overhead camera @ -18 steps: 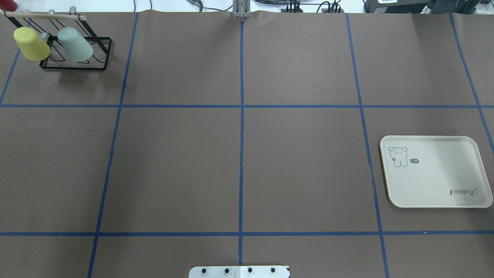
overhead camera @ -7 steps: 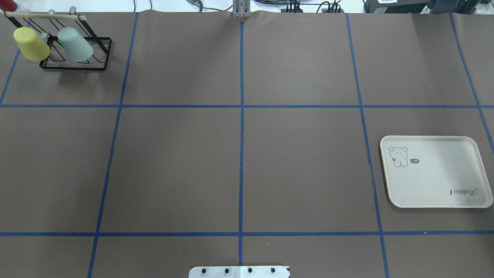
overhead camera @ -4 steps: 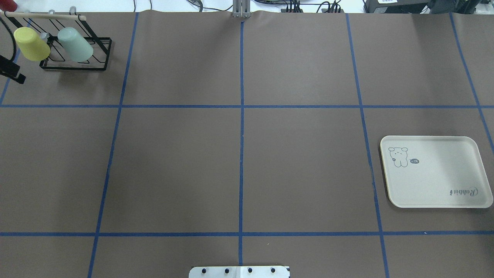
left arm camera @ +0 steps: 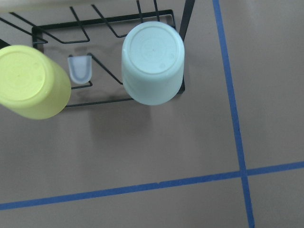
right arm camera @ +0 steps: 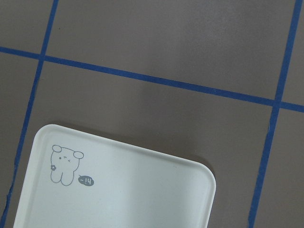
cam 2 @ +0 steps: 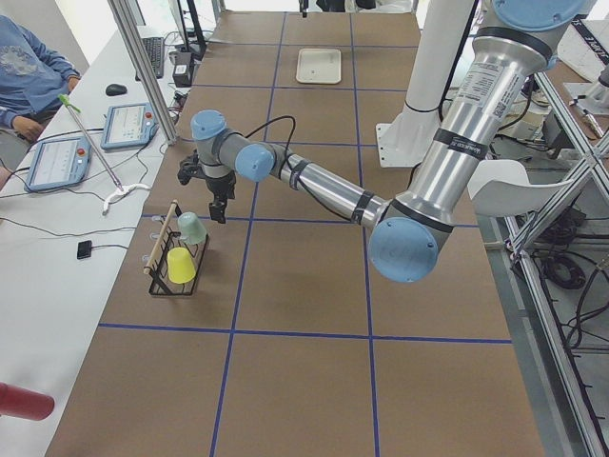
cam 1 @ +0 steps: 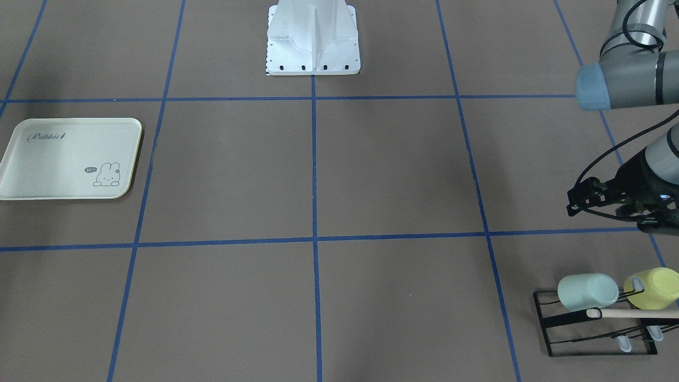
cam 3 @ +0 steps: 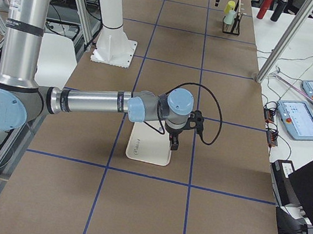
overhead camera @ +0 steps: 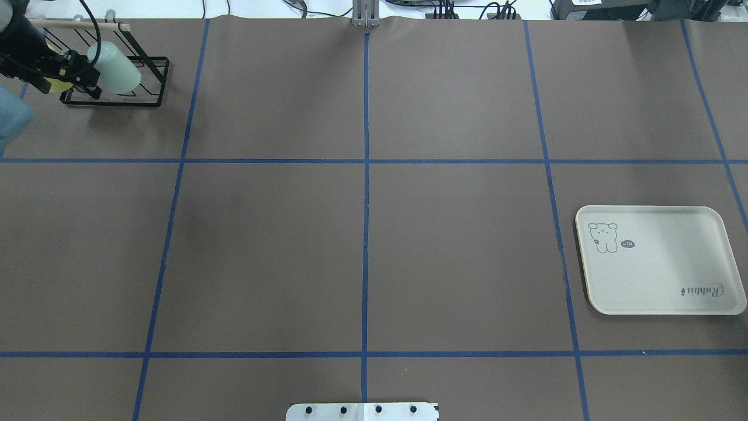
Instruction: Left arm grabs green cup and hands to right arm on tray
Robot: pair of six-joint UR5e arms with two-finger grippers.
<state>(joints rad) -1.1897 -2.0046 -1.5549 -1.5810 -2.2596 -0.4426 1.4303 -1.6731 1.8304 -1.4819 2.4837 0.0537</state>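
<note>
The pale mint-green cup point(overhead camera: 118, 70) hangs tilted on a black wire rack point(overhead camera: 153, 82) at the table's far left corner, and also shows in the front view point(cam 1: 586, 291) and in the left wrist view point(left arm camera: 153, 64). My left gripper point(overhead camera: 67, 82) is open and empty, hovering above the rack just left of the green cup; it also shows in the front view point(cam 1: 578, 199). The cream tray point(overhead camera: 660, 275) lies empty at the right. My right gripper point(cam 3: 174, 143) hovers at the tray's edge point(cam 3: 139, 153); it is open.
A yellow-green cup point(cam 1: 652, 289) hangs on the same rack beside the green one, mostly hidden under my left gripper in the overhead view. The rack has a wooden handle bar point(cam 1: 636, 314). The robot's white base point(cam 1: 313, 37) stands at the near middle edge.
My left arm has come in from the left edge and moved over the rack, covering the yellow-green cup. The cups and the tray have not moved.
</note>
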